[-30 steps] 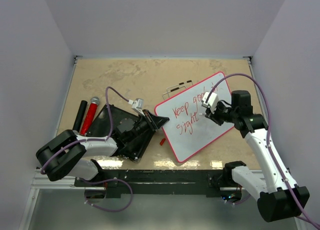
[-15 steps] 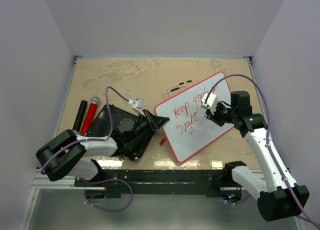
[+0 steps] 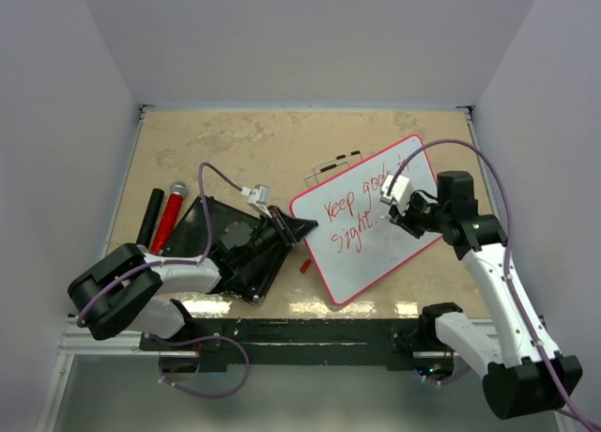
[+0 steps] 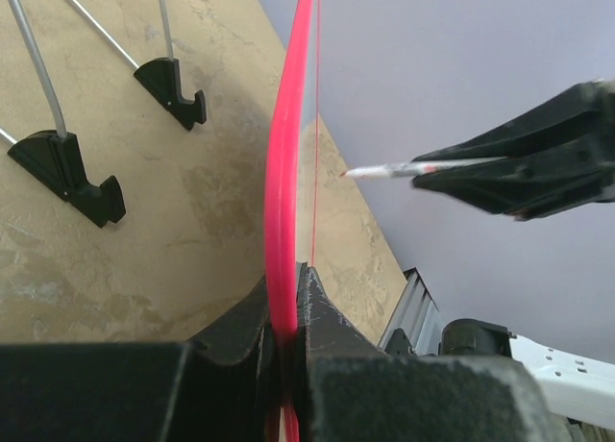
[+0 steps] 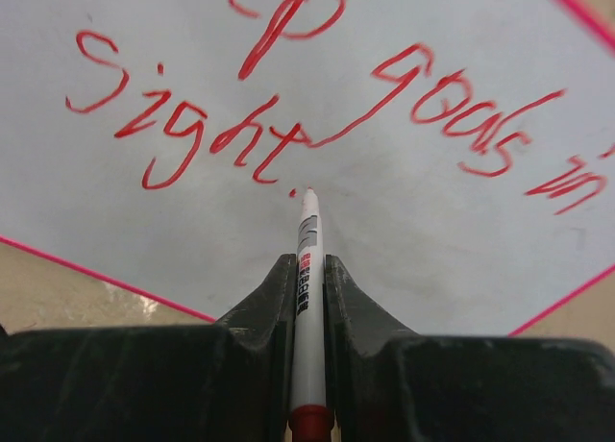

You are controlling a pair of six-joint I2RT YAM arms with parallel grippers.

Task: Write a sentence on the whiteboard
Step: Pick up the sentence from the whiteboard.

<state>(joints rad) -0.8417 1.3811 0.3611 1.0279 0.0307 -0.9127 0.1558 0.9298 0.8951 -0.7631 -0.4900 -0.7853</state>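
Observation:
The whiteboard (image 3: 376, 254), white with a thin red rim, is held tilted above the table right of centre. The sentence (image 3: 352, 216) reads "Keep goals in sight." in red; it also shows in the right wrist view (image 5: 288, 125). My left gripper (image 3: 299, 227) is shut on the board's red rim (image 4: 283, 202) at its left corner. My right gripper (image 3: 392, 207) is shut on a white marker with red print (image 5: 307, 259), its tip at the board just after the dot that follows "sight". The marker tip also shows in the left wrist view (image 4: 384, 170).
A black ribbed slab (image 3: 230, 244) lies under my left arm. A black cylinder (image 3: 150, 217) and a red microphone (image 3: 169, 216) lie at the far left. A wire stand with black clips (image 3: 335, 162) lies behind the board, also in the left wrist view (image 4: 72, 168).
My right gripper with the marker has shifted slightly right along the second line. A dot now follows "sight". The left arm has not moved.

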